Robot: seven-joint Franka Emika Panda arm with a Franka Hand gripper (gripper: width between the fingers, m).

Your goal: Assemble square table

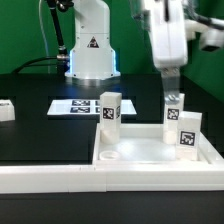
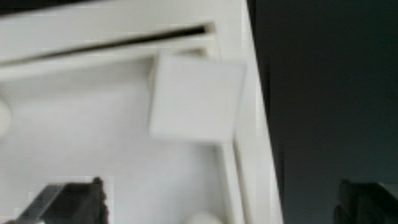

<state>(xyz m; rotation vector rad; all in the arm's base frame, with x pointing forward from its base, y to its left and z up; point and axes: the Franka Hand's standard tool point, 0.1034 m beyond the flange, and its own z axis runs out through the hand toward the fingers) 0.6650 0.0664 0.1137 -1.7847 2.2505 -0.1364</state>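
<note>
White legs stand in the square top [image 1: 150, 152] – our gripper [image 1: 172, 82], fingers wide at twelve o'clock over the right leg [image 1: 174, 112], must lift clear for another leg.

The square top [image 1: 160, 155] looks like smooth white plastic with a soft satin sheen, and the legs [image 1: 109, 112] standing in it show the same white plastic under crisp matt black-and-white tags. Beneath the top, the table [image 1: 40, 130] reads as a dark matt surface, faintly reflective. Behind the top, the marker board [image 1: 75, 106] lies flat and paper-like, and the robot's base [image 1: 92, 50] shines as glossy white.
</note>
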